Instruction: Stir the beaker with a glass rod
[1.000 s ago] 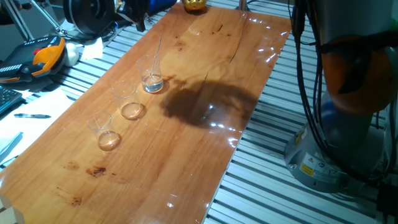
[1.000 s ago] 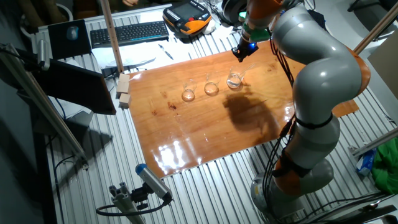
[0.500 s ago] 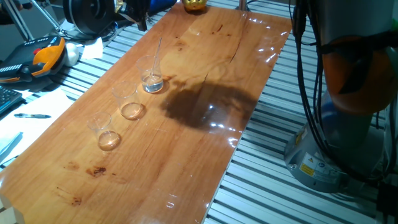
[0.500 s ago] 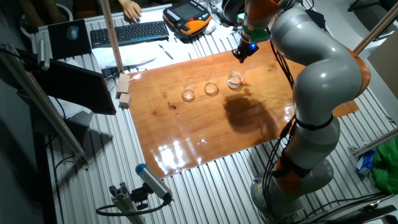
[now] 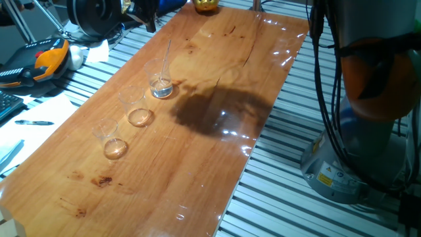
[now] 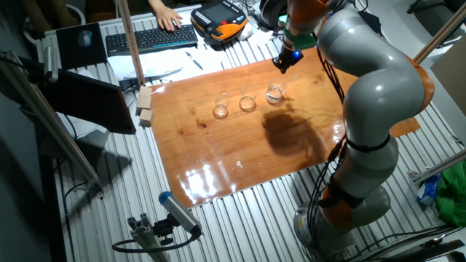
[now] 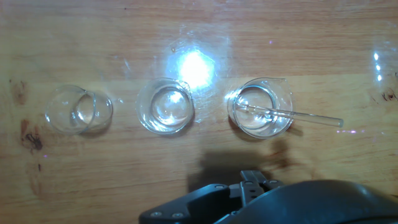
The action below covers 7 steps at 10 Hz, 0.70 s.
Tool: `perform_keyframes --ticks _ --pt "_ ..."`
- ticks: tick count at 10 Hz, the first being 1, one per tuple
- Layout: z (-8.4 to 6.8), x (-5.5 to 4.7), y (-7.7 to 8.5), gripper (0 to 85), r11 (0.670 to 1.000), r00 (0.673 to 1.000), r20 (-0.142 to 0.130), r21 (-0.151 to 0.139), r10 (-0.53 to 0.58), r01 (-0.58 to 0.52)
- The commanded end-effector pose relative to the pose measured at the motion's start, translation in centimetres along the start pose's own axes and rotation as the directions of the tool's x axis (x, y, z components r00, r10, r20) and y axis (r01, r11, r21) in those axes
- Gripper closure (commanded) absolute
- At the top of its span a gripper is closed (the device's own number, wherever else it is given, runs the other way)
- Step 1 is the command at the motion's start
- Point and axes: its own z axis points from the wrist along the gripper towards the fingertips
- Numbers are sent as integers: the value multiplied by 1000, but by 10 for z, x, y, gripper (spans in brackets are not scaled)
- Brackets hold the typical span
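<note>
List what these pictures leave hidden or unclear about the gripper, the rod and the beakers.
- Gripper: too small in the other fixed view; shut, though hard to see.
- Glass rod: lower tip blurred inside the beaker, hand view.
- Liquid in the beaker: unclear in the hand view.

Single arm rises from base beside table, bends over at grey elbow, reaches across toward far edge. Orange wrist section points down – gripper hangs well above tabletop, holding nothing. Hand view shows only dark gripper body along bottom edge – finger spread not discernible.
</note>
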Motion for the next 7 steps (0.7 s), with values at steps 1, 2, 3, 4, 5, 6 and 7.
perform_keyframes --ticks 1,2,3,4,5,6,7 --pt "0 0 0 850 1000 1000 -2 -2 0 0" --pt "0 0 0 850 1000 1000 -2 -2 3 -3" --pt "0 0 0 850 1000 1000 -3 0 3 -3" --pt "0 0 0 850 1000 1000 -3 -2 3 -3" --pt "0 0 0 850 1000 1000 -3 -2 3 -3" --pt "0 0 0 850 1000 1000 -3 -5 3 -3" --pt "0 0 0 850 1000 1000 -2 -3 3 -3"
